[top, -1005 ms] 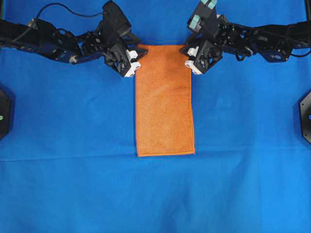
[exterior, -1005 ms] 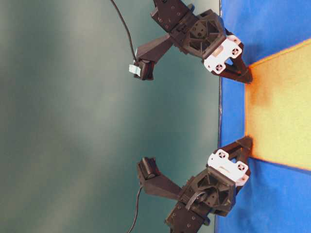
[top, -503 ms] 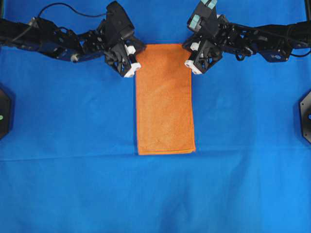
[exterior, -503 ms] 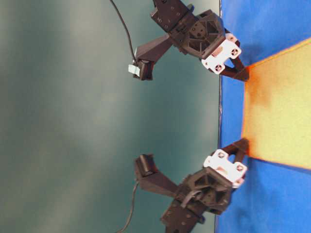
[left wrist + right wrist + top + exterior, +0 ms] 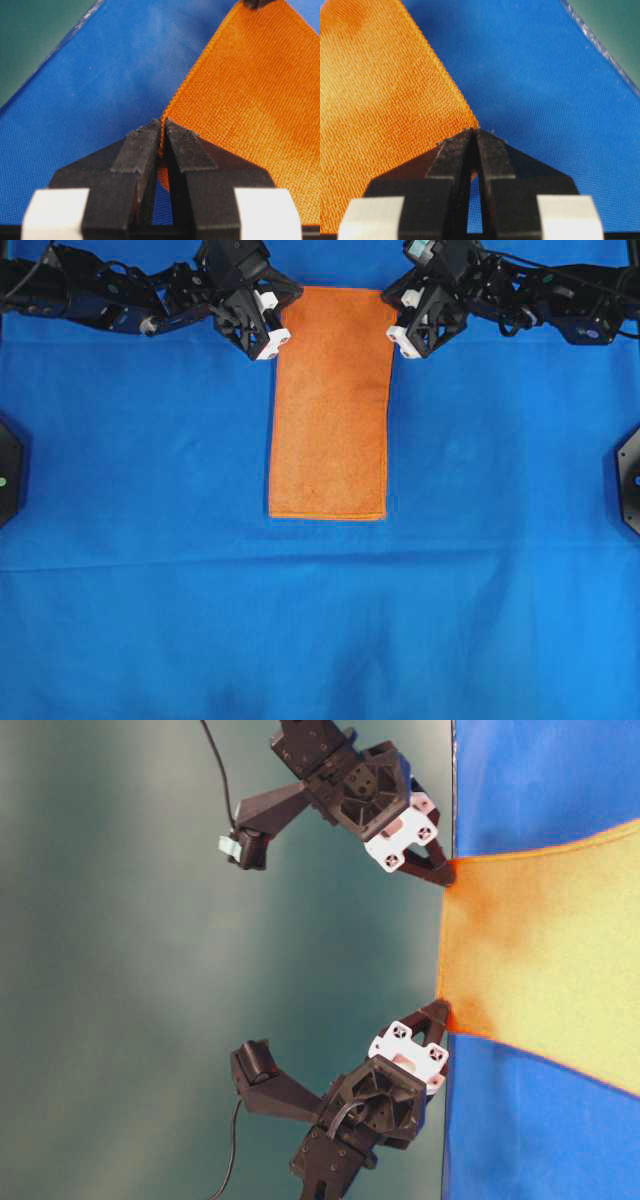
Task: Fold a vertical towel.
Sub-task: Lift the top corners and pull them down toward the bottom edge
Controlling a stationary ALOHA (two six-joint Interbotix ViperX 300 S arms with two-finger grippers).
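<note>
Both grippers are clamped tight: the left gripper (image 5: 281,314) pinches one far corner of the orange towel (image 5: 330,410), the right gripper (image 5: 389,308) pinches the other. The towel stretches away from their fingertips, lifted at that end, across the blue cloth (image 5: 320,620).

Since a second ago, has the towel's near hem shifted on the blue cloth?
Yes. The orange towel has slid toward the top of the overhead view across the blue cloth, pulled by both grippers.

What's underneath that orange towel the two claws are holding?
The towel lies over a large blue cloth that shows on all sides. Its top corners are pinched by the left claw and right claw. Whatever sits directly beneath the towel is covered.
</note>
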